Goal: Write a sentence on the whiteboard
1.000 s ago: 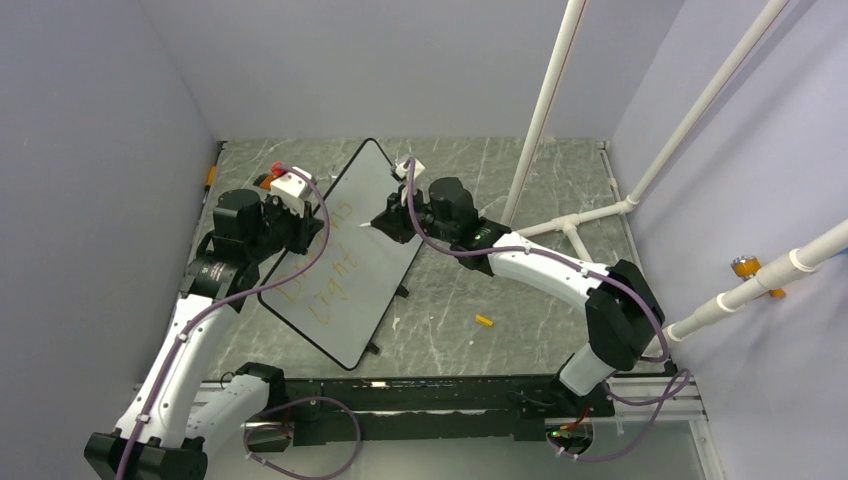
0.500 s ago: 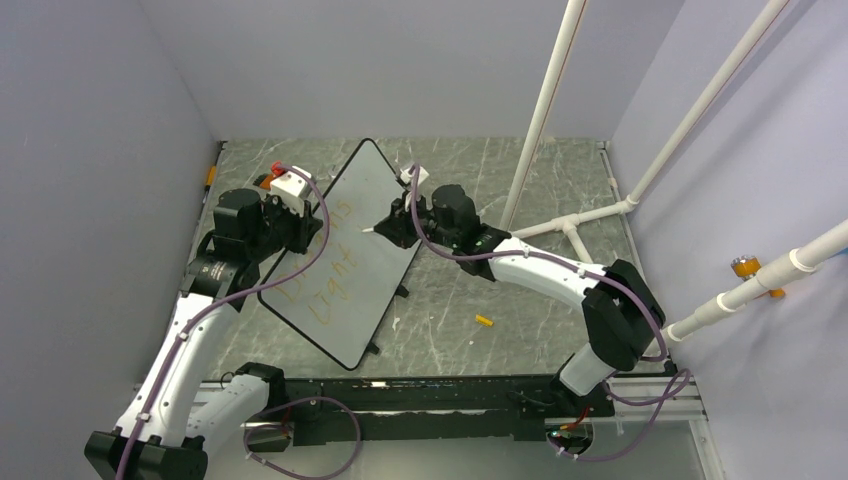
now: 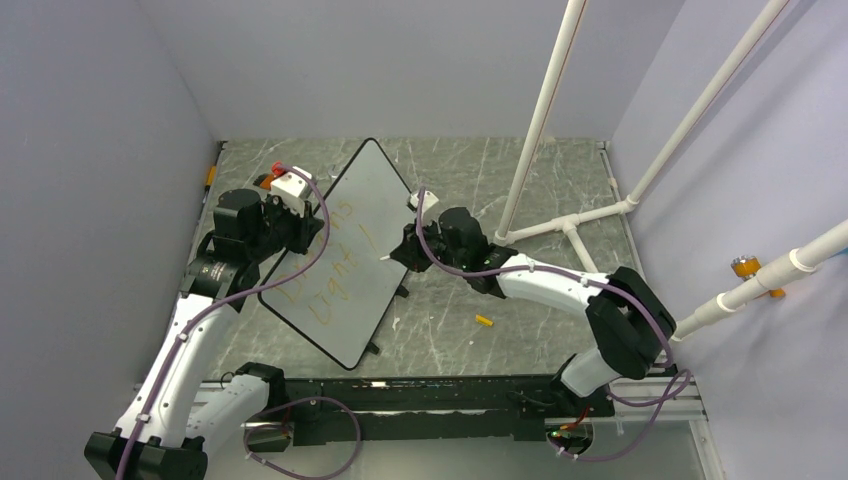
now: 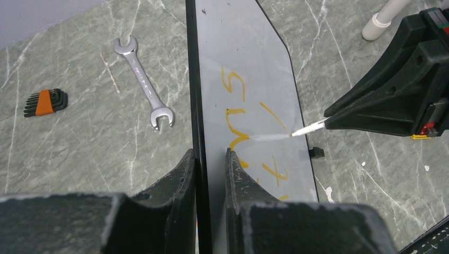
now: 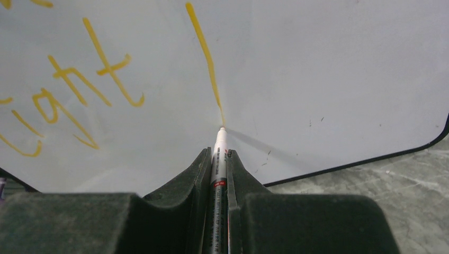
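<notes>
The whiteboard (image 3: 345, 265) stands tilted on the table, with orange-yellow writing (image 3: 335, 265) in two lines; I read "Light" on the lower one. My left gripper (image 4: 210, 161) is shut on the whiteboard's black left rim (image 4: 191, 79). My right gripper (image 5: 218, 156) is shut on a white marker (image 5: 218, 159). The marker tip (image 5: 222, 129) touches the board at the lower end of a fresh straight orange stroke (image 5: 206, 58). The tip also shows in the left wrist view (image 4: 302, 130), near the board's right edge.
A silver wrench (image 4: 143, 82) and an orange hex-key set (image 4: 46, 101) lie on the table behind the board. A small orange cap (image 3: 484, 321) lies near the front. White pipe frames (image 3: 560, 215) stand to the right. Black clips (image 3: 401, 291) are on the board's right edge.
My right gripper has moved down along the board toward the near edge, drawing a long straight stroke. My left gripper and the board have stayed still.
</notes>
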